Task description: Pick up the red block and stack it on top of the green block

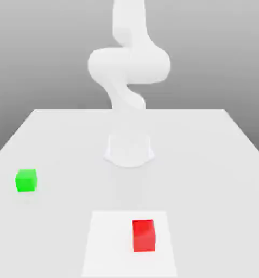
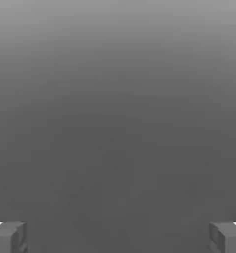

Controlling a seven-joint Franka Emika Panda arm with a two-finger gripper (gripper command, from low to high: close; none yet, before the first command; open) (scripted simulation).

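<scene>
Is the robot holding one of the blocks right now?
No, nothing is held. The end effector is open with an empty gap. The red block and green block both sit apart on the table.

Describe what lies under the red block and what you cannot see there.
The red block rests on a paler square patch of the white table; nothing sits on top of it. The part of the patch directly beneath the cube is covered. The green block stands apart.
</scene>
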